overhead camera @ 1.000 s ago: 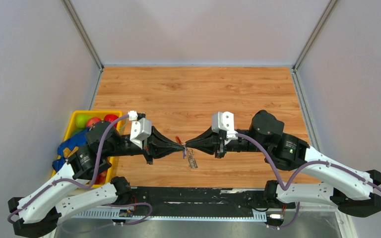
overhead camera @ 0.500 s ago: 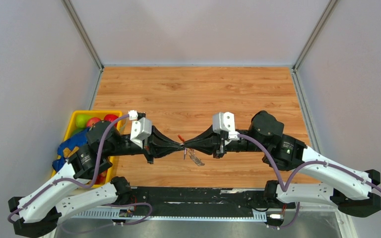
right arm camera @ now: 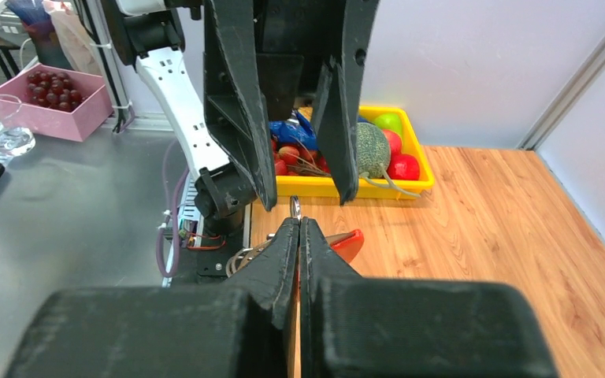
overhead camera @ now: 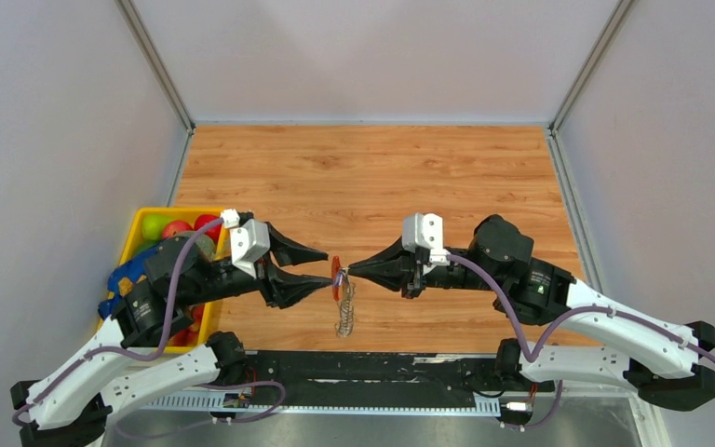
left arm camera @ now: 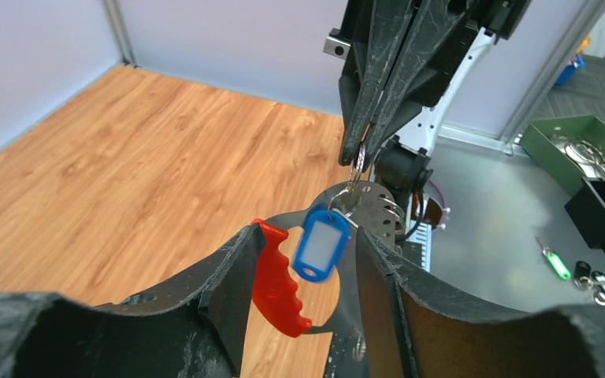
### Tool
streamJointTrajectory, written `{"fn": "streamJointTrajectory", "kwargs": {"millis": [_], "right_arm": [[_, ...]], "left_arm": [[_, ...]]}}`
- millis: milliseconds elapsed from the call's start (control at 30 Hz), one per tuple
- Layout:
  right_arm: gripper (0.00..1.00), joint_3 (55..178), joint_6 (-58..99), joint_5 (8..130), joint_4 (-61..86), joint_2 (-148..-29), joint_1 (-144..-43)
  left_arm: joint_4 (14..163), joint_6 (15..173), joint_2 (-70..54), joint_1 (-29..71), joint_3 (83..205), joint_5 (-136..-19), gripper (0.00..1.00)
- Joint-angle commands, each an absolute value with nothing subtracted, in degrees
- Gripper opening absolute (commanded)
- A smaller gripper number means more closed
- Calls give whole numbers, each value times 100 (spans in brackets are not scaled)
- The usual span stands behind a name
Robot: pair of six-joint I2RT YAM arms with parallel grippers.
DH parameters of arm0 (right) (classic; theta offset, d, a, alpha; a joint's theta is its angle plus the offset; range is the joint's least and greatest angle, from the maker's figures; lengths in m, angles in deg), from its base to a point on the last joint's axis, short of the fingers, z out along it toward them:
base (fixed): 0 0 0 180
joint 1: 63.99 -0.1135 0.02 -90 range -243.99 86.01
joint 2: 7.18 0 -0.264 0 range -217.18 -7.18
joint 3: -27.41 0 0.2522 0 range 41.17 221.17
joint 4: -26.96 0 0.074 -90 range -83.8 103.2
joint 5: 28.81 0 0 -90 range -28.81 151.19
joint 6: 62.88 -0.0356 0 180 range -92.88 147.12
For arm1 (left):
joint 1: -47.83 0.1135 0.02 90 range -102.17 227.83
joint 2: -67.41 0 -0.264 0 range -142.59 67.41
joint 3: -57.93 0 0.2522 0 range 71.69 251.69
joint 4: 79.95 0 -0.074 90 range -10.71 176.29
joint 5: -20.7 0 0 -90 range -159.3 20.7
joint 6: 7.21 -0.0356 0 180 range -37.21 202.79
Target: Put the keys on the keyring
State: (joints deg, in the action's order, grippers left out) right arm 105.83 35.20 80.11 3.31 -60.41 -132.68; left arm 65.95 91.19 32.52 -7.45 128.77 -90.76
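Note:
My right gripper (overhead camera: 346,271) (right arm camera: 298,223) is shut on a small metal ring of the keys (left arm camera: 357,164). Their blue tag (left arm camera: 319,242) dangles just below it. The keyring (overhead camera: 337,278) hangs in the same bunch above the table, with a red curved loop (left arm camera: 280,276) (right arm camera: 347,242) and a grey jagged piece (left arm camera: 376,206) (overhead camera: 344,315). My left gripper (overhead camera: 324,267) (left arm camera: 307,236) (right arm camera: 307,203) is open, its fingers either side of the bunch. The red loop lies close to one finger (left arm camera: 232,272); contact cannot be told.
A yellow bin (overhead camera: 139,230) (right arm camera: 362,187) with fruit and a blue object (overhead camera: 123,279) sits at the table's left edge. Grey walls enclose the wooden table (overhead camera: 372,177). Beyond the table are a pink box (right arm camera: 55,102) and a green tray (left arm camera: 575,138).
My left gripper has opened and drawn back to the left. The keyring now hangs straight down from my right gripper's tip, which has stayed shut and barely moved.

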Motion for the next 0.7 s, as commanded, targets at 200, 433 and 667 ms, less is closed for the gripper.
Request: {"fn": "streamJointTrajectory", "kwargs": {"millis": [200, 433, 667], "right_arm": [[0, 10366, 3278, 7328, 794, -5916, -13281], [0, 10348, 2921, 6581, 1113, -6020, -13282], [0, 10396, 2747, 5390, 1214, -6264, -13286]], "left_arm": [[6452, 9262, 3600, -736, 12643, -8392, 60], [6835, 9779, 3489, -736, 12173, -7765, 60], [7050, 9939, 3429, -729, 12008, -7689, 64]]}}
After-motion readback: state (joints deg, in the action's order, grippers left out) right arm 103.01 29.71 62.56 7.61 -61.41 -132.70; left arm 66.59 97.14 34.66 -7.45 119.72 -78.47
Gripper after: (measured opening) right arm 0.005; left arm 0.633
